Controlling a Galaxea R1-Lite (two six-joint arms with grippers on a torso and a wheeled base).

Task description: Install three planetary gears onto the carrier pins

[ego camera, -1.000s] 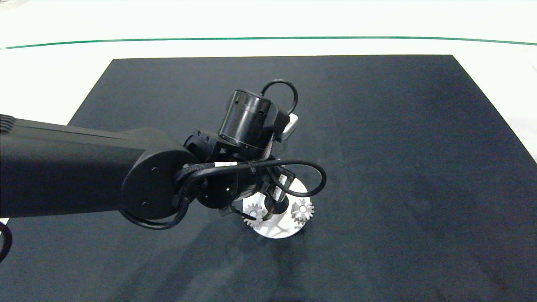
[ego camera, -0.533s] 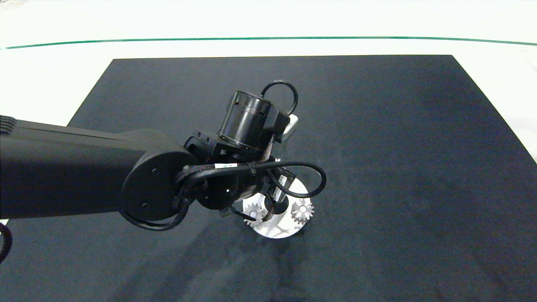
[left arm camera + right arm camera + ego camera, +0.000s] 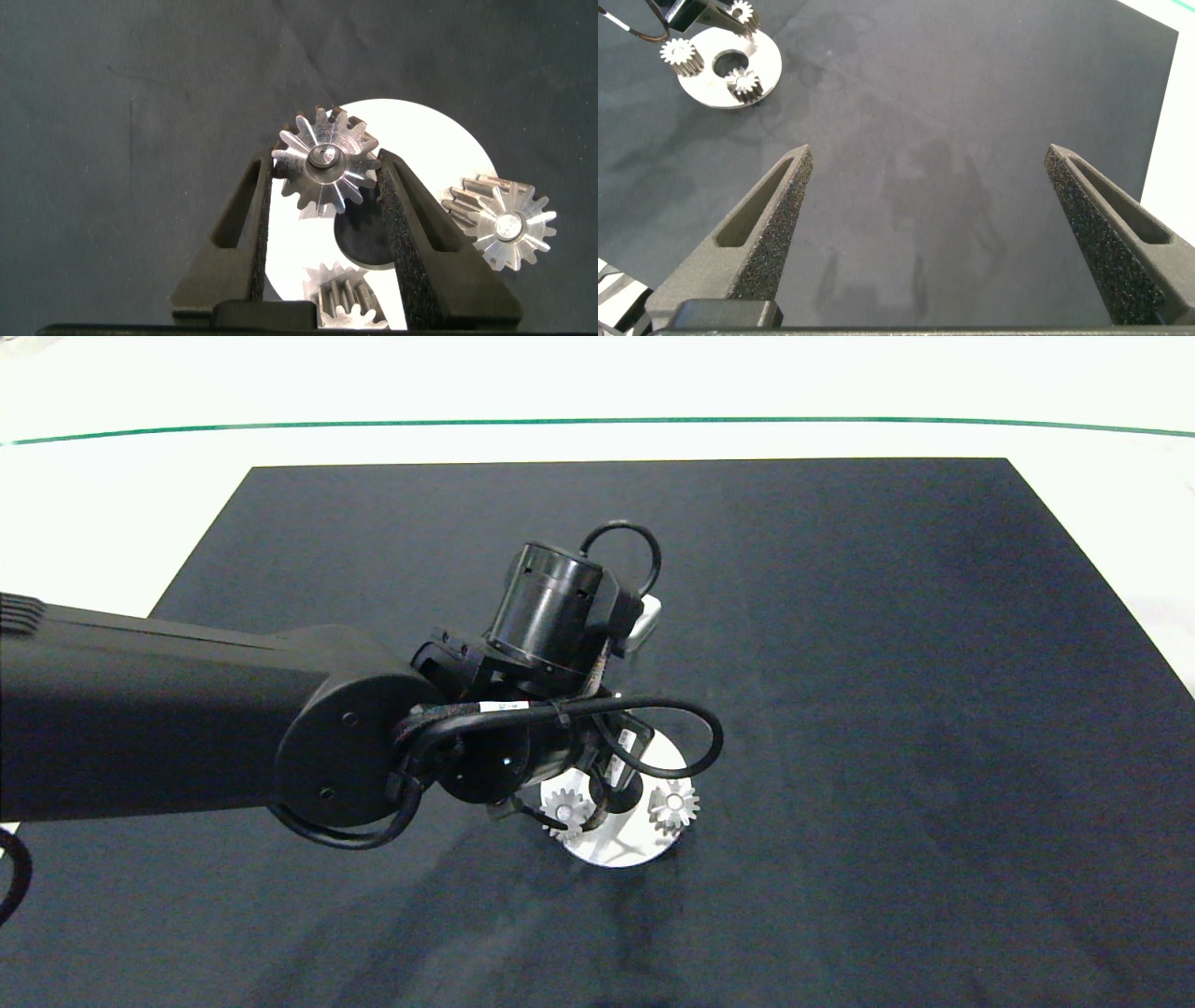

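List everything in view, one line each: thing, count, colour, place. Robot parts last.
planetary gears: three, silvery-white; two sit on the disc, the third is between the left gripper's fingers over the disc.
disc: one, white, round with a large centre hole, on the mat near its front middle.
carrier pins: white; tips show in the centres of the seated gears.
mat: one, black, covering the white table.
table: one, white, with a green line near the far edge.
left gripper: dark, shut on the third gear above the disc.
right gripper: dark, open, hovering over bare mat away from the disc.
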